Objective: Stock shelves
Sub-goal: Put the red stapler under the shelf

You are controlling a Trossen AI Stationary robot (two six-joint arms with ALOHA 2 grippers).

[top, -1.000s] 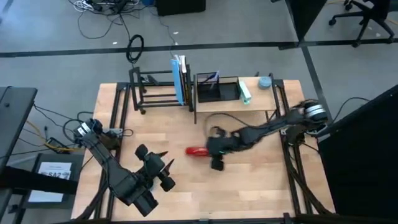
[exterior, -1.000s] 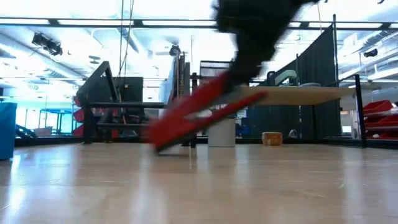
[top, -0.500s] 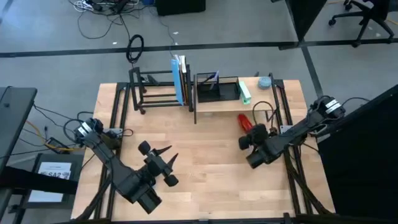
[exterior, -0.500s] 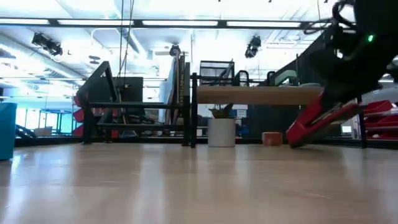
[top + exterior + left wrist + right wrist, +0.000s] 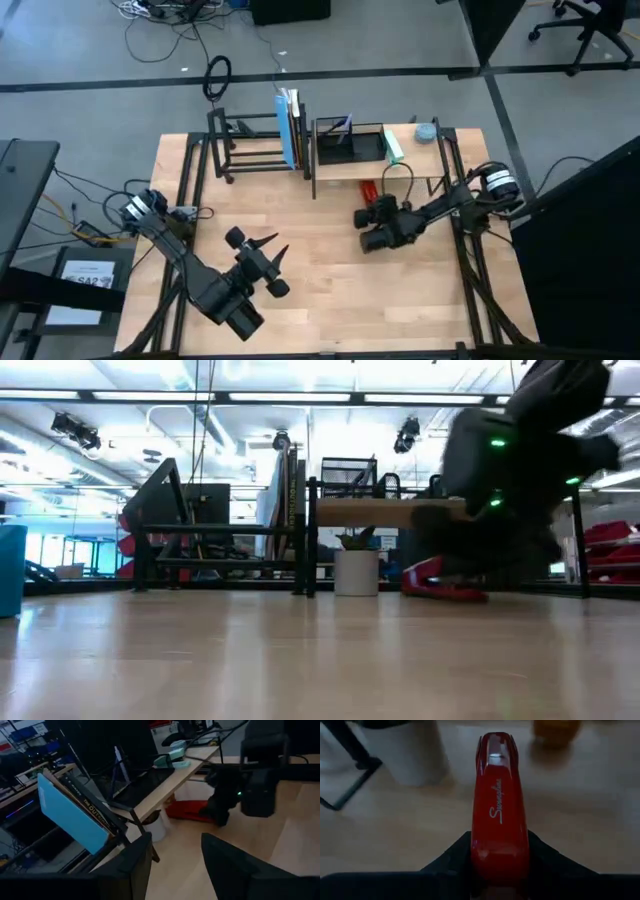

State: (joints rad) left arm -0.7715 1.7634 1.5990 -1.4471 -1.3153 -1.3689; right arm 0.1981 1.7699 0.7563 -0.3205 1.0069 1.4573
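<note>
My right gripper [image 5: 378, 205] is shut on a red stapler [image 5: 499, 805]. The stapler's front end [image 5: 367, 189] reaches under the near edge of the light wood shelf [image 5: 400, 165]. In the low view the stapler [image 5: 440, 585] lies almost level at table height. A white pot [image 5: 157, 825] stands under the same shelf. The black tube-frame rack [image 5: 250, 150] stands to the shelf's left, with books [image 5: 290, 125] upright at its right end. My left gripper [image 5: 272, 250] waits open over the table's near left part. My right gripper pinches the stapler's rear end [image 5: 497, 862] between its two fingers [image 5: 452, 860], one on each long side. The fingers come level from the table's near right and lie along the stapler. The stapler is almost level, top up; I cannot tell whether its base touches the table.
On the wood shelf stand a black mesh organizer [image 5: 348, 143], a green and white item [image 5: 392, 147] and a round grey-blue item [image 5: 426, 131]. A small orange thing [image 5: 555, 727] lies beyond the stapler. Bare tabletop [image 5: 320, 290] lies between the two arms.
My right gripper has carried the stapler from the table's middle toward the right edge, then back left and toward the far edge, to the wood shelf. The stapler has turned from pointing left to pointing far, and has gone from steeply tilted to almost level, low at the table.
</note>
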